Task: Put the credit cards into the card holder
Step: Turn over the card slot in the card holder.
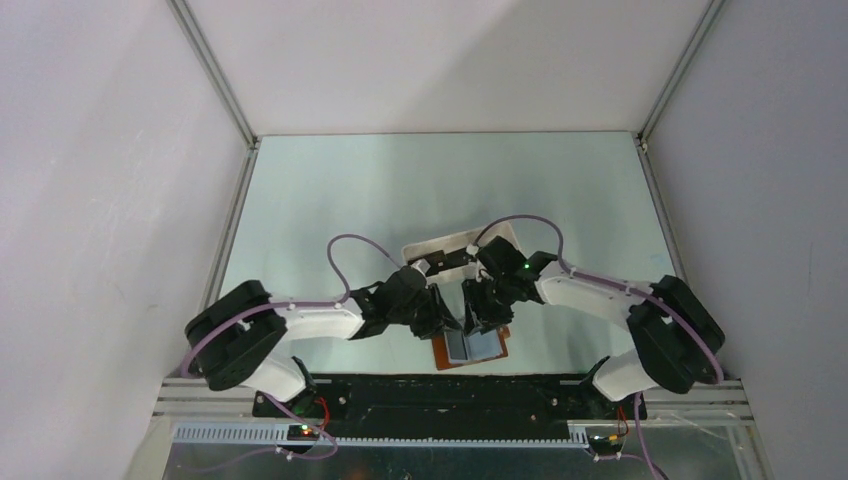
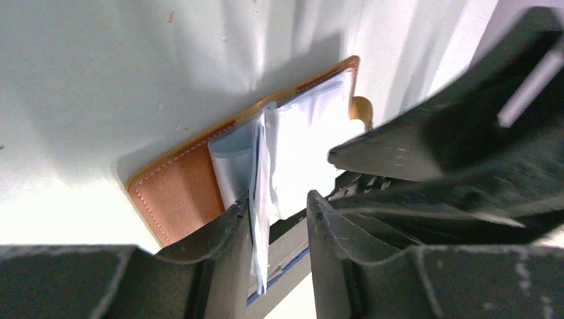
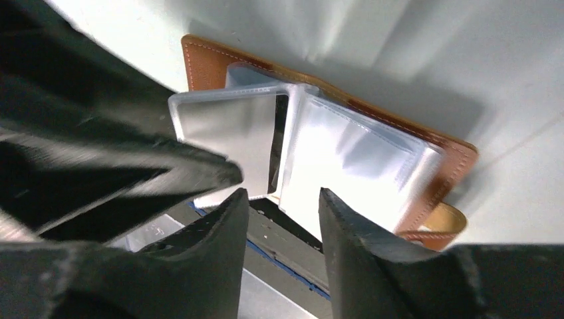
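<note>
Pale green worktop (image 1: 400, 190), smooth and glossy, boxed in by plain white walls (image 1: 100, 200) on the left, right and far sides, with metal rails up the far corners. Black base plate (image 1: 450, 395) along the near edge, carrying both arms.

Holder (image 1: 484, 347) at the near middle of the worktop, just ahead of the base plate and directly under both hands. Lying open and flat, tan leather side down, pale stitching along the rim. Inside, a stack of clear, grey-blue plastic leaves, some fanned up off the leather. Snap tab (image 3: 442, 222) curling out from one short side. Dark sliver (image 3: 280, 139) between two leaves in the right wrist view; card or shadow, cannot tell.

Left hand (image 2: 276, 203) down over the holder, fingers parted, released; one raised leaf standing in the gap against the inner face of one finger, not pinched. Right hand (image 3: 282, 196) likewise released, fingers spread with nothing between them, tips low over the leaves. Each hand's dark, blurred finger crowding into the other's wrist view, tip resting on or just above a leaf; cannot tell which.

White tray (image 1: 420, 250) behind the hands, farther out on the worktop, partly hidden by the two arms and their purple cables (image 1: 350, 245). From above, the far part of the holder covered by the hands too.
</note>
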You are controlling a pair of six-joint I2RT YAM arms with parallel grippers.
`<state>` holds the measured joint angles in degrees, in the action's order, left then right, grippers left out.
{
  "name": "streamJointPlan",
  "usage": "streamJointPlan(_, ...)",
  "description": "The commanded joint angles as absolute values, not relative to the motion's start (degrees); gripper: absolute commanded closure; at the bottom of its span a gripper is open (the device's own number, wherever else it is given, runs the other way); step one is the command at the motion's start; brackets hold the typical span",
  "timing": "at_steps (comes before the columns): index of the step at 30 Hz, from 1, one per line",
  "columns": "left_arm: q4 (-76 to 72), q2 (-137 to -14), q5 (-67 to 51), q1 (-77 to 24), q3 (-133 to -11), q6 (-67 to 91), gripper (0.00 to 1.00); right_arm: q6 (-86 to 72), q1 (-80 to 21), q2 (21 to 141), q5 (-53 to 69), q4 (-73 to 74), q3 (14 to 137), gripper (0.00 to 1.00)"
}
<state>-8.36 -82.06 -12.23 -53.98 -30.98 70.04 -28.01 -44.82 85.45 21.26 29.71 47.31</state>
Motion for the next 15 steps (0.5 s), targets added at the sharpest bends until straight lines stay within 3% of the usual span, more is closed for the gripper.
streamJointPlan(1, -13.2, -85.9, -15.2, -54.4, -34.2, 69.5, 0.61, -27.0, -43.1, 79.6, 18.5, 34.3, 49.9, 0.51)
streamJointPlan(8, -14.4, -89.9, -17.3, -54.6, -38.9, 69.4, 0.55, -23.8, -37.5, 74.0, 17.6, 39.3, 48.1, 0.50)
streamJointPlan(15, -14.3, -91.4, -18.9, -55.9, -42.1, 69.9, 0.42, -21.0, -28.4, 70.1, 21.6, 40.4, 46.4, 0.50)
